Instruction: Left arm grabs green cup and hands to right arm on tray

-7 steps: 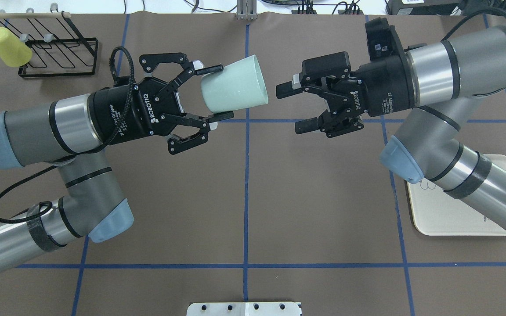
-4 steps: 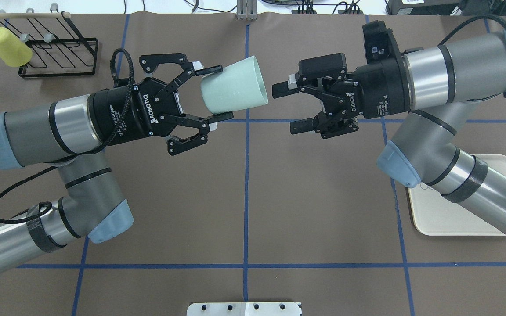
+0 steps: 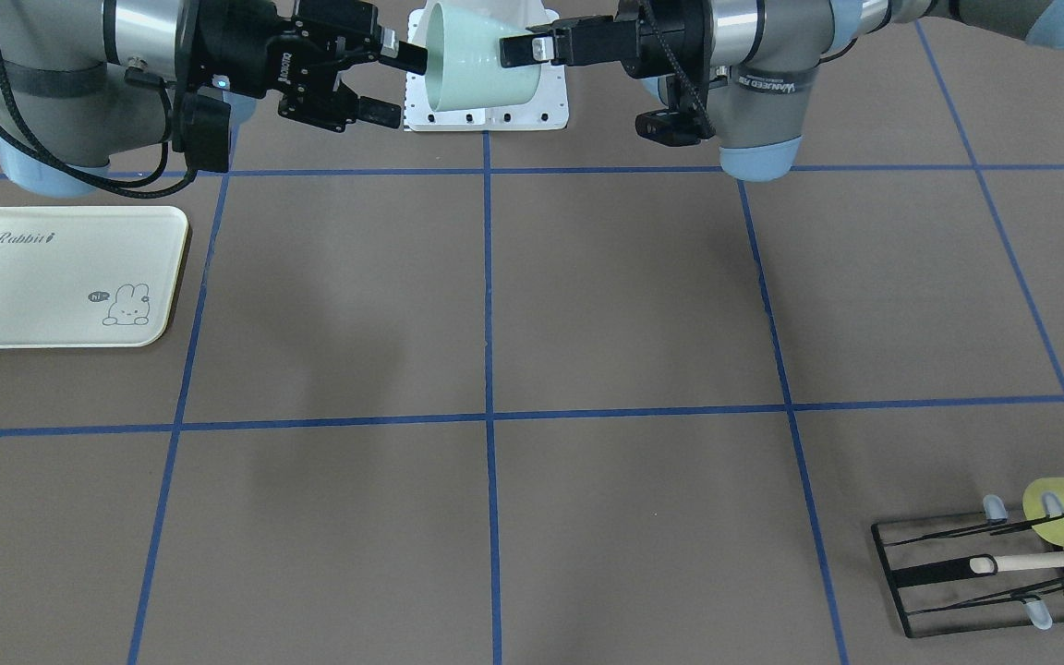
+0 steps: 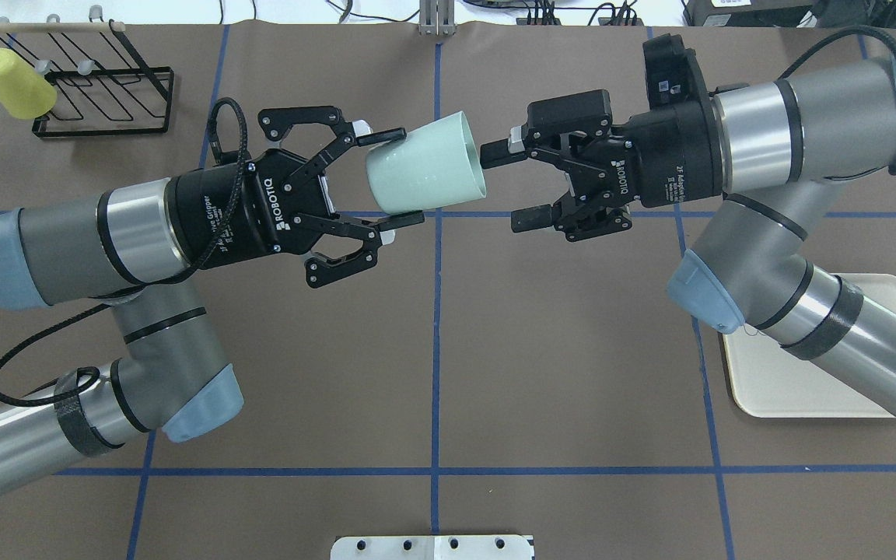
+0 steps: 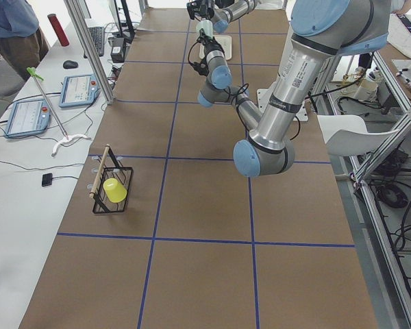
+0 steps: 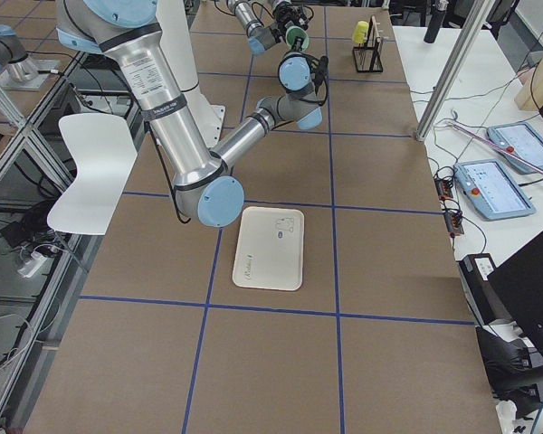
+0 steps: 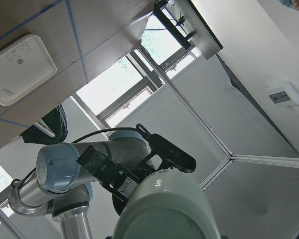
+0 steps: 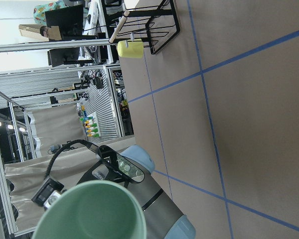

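My left gripper [image 4: 393, 180] is shut on the base end of the pale mint-green cup [image 4: 425, 173] and holds it on its side above the table, mouth toward the right arm. My right gripper [image 4: 512, 187] is open and faces the cup's mouth. Its far fingertip [image 4: 495, 153] is right at the rim; I cannot tell if it touches. In the front-facing view the cup [image 3: 481, 65] hangs between the right gripper [image 3: 392, 86] and the left gripper [image 3: 532, 51]. The cream tray [image 4: 806, 389] lies partly under the right arm and shows bare in the front-facing view [image 3: 61, 277].
A yellow-green cup [image 4: 16, 82] hangs on a black wire rack [image 4: 106, 93] at the far left corner. A white mounting plate [image 4: 432, 547] sits at the near edge. Blue tape lines cross the brown table.
My left arm has moved right with the green cup, and my right gripper has edged left. The gap between cup rim and right fingers has closed. Both grippers keep their state.
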You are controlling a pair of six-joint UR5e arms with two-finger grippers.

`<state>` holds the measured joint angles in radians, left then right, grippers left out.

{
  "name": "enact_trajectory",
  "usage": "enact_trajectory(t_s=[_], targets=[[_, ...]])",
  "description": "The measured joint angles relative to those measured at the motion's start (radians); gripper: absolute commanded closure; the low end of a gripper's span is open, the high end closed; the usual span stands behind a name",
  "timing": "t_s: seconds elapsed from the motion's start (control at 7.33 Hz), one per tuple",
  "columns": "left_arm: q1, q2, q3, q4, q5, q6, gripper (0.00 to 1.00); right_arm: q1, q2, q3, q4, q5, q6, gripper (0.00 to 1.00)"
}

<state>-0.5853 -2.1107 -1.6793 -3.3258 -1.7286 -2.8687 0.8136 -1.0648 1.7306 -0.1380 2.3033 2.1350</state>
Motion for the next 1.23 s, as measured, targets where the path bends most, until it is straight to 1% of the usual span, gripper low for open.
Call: enact_trajectory(t_s=[0.27, 0.41, 0.55, 0.68, 0.82, 0.95, 1.09, 1.23], targets=[[0.019, -0.009, 0.000, 0.004, 0.033, -0.012, 1.00, -0.001, 0.001, 0.006, 0.001, -0.001, 0.007, 0.09], [0.028, -0.022, 0.002, 0.007, 0.045, -0.012, 1.00, -0.003, 0.002, 0.011, 0.001, -0.001, 0.011, 0.11], [0.036, -0.037, 0.006, 0.010, 0.051, -0.012, 1.00, -0.009, 0.003, 0.017, 0.001, -0.007, 0.012, 0.18], [0.043, -0.048, 0.009, 0.011, 0.060, -0.012, 1.00, -0.021, 0.003, 0.024, 0.002, -0.019, 0.013, 0.32], [0.050, -0.053, 0.011, 0.012, 0.072, -0.012, 1.00, -0.030, 0.003, 0.033, 0.002, -0.027, 0.015, 0.59], [0.055, -0.054, 0.011, 0.012, 0.078, -0.011, 1.00, -0.036, 0.003, 0.043, 0.003, -0.032, 0.025, 0.91], [0.057, -0.054, 0.011, 0.010, 0.080, -0.010, 0.58, -0.037, 0.003, 0.054, 0.008, -0.035, 0.038, 1.00], [0.058, -0.051, 0.011, 0.006, 0.080, -0.009, 0.01, -0.037, 0.002, 0.060, 0.017, -0.037, 0.045, 1.00]])
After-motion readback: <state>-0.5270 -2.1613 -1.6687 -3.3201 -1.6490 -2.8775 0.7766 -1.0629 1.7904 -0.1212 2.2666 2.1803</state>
